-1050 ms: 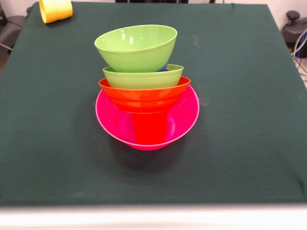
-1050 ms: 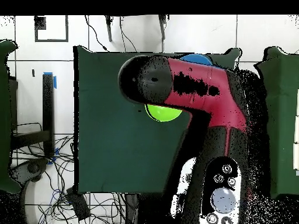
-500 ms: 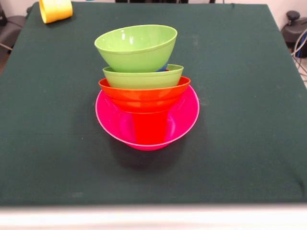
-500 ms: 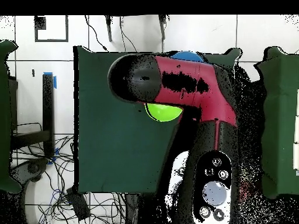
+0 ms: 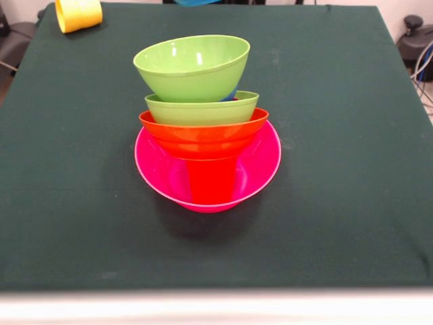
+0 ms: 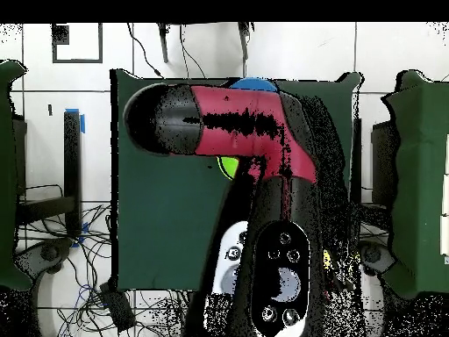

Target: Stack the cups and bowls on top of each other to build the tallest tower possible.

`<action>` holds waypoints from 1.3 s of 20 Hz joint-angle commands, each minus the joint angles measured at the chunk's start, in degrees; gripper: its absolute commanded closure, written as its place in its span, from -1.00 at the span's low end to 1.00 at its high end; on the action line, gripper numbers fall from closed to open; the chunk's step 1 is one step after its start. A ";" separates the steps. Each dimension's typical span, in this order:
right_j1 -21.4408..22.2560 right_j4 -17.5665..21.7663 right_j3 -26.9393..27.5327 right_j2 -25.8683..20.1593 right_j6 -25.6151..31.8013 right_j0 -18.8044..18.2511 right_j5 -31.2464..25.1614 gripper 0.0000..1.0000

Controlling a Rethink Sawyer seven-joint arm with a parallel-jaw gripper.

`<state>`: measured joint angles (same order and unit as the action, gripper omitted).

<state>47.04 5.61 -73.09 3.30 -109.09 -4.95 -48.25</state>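
Tower (image 5: 203, 128) stands mid-counter (image 5: 352, 203), top green bowl (image 5: 193, 68) tilted; yellow cup (image 5: 78, 13) lies at a far corner. Arm (image 6: 237, 127) sweeps overhead, holding a blue bowl. Next, probably add that bowl to the tower.

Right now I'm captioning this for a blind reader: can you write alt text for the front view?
A tower of glossy plastic bowls stands mid-table on a dark green cloth: a wide pink bowl holds a red cup, topped by an orange bowl, a lime green bowl and a tilted second lime green bowl. A yellow cup lies at the far left corner.
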 commanded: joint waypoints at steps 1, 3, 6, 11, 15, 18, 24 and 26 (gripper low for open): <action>-1.90 2.84 0.01 -4.75 2.55 2.86 -7.99 1.00; -2.07 2.61 0.25 -4.61 1.69 3.62 -8.21 1.00; -2.51 2.62 0.87 -4.43 1.17 4.58 -8.27 1.00; -4.90 4.86 6.17 -4.04 4.39 4.51 -10.65 1.00; -6.05 6.18 8.54 -4.08 6.88 4.11 -9.73 1.00; -6.29 6.65 9.07 -4.58 8.28 3.61 -8.71 1.00; -6.60 6.72 8.37 -6.47 11.26 1.15 -6.32 1.00; -6.78 6.81 8.19 -6.87 12.04 0.41 -5.97 1.00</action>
<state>43.55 8.00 -65.02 2.38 -109.09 -2.00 -52.49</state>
